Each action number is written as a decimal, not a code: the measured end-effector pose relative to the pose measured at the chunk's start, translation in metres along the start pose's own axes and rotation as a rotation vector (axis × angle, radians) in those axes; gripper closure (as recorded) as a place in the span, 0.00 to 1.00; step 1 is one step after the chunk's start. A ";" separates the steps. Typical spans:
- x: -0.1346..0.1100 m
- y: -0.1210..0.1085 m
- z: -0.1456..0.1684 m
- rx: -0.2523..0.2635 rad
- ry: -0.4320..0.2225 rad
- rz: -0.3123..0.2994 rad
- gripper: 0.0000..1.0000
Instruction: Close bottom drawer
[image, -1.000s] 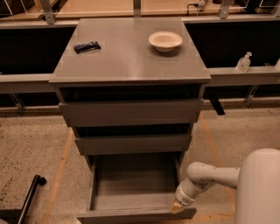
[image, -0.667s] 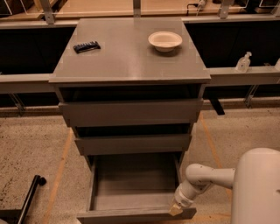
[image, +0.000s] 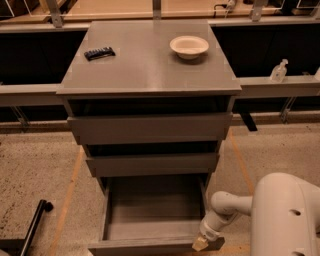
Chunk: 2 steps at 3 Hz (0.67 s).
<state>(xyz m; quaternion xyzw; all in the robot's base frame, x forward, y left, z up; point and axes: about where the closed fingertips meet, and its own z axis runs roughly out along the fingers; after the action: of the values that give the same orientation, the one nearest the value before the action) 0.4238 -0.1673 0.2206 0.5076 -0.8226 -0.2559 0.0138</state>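
Gripper (image: 202, 243), tan-tipped on the white robot arm (image: 225, 206), rests against the right front corner of the plain grey bottom drawer (image: 150, 215), pulled out of the grey cabinet (image: 150, 70); it is shut.

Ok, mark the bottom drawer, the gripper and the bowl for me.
bottom drawer (image: 152, 212): camera view, on its bare inner floor.
gripper (image: 201, 243): camera view, on its tan tip at the drawer front's right end.
bowl (image: 189, 46): camera view, on its inner hollow.

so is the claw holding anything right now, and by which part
Cannot tell: the claw is at the right front corner of the bottom drawer, but no grip on it shows.
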 end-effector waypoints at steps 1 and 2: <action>0.002 -0.015 0.021 -0.026 0.014 0.012 1.00; 0.002 -0.016 0.022 -0.027 0.015 0.013 1.00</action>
<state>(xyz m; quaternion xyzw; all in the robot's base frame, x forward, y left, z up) 0.4301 -0.1655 0.1943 0.5040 -0.8221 -0.2632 0.0284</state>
